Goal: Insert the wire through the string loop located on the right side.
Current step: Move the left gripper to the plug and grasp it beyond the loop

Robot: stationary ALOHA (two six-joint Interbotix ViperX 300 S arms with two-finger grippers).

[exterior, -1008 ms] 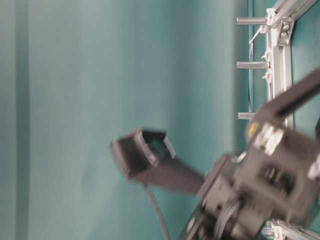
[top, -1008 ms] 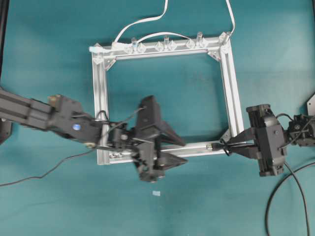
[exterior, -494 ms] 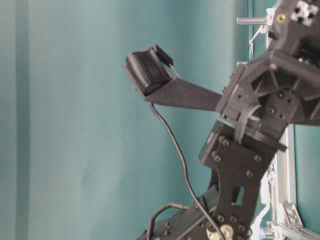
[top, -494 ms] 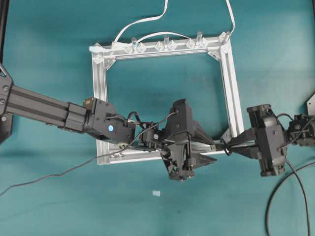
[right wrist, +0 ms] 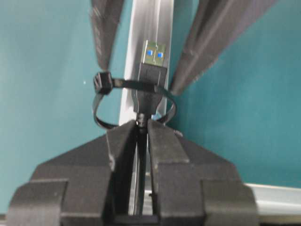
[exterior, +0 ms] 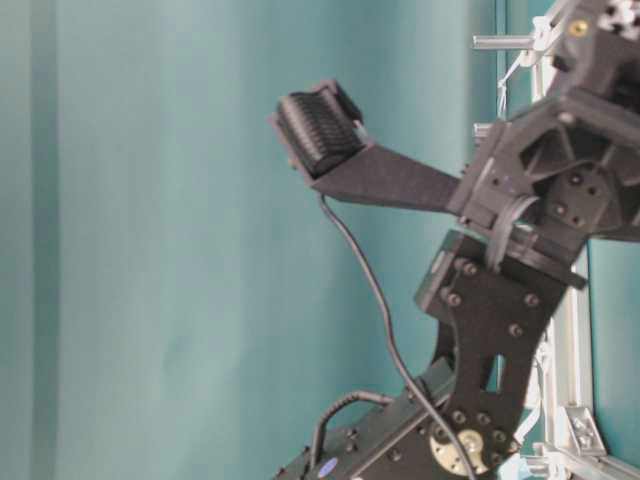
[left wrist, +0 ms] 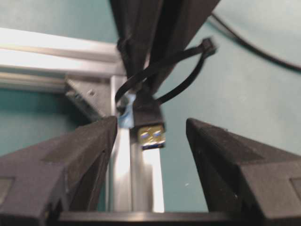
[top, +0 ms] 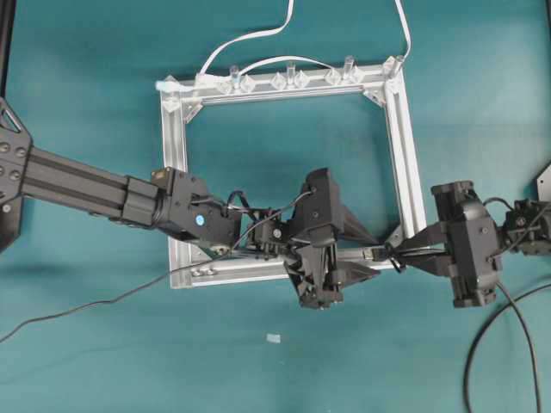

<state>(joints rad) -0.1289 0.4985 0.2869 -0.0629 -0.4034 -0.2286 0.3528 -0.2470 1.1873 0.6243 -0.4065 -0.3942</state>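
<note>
On the teal tabletop (top: 86, 103) lies a silver frame (top: 403, 146). At its lower right corner the right gripper (right wrist: 141, 125) pinches the wire (right wrist: 151, 77), whose plug already pokes through the string loop (right wrist: 106, 101). The left gripper (left wrist: 150, 129), jaws spread, flanks the plug; I judge it must close and pull. The wire's tail is hidden

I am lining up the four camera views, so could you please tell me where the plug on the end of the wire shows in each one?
Overhead: the plug lies at the frame's lower right corner.
Table-level: not in view.
Left wrist: centre, between the open left fingers.
Right wrist: upper centre, poking through the loop, ahead of the shut right fingers.
Shared landmark: the silver frame rail.
</note>
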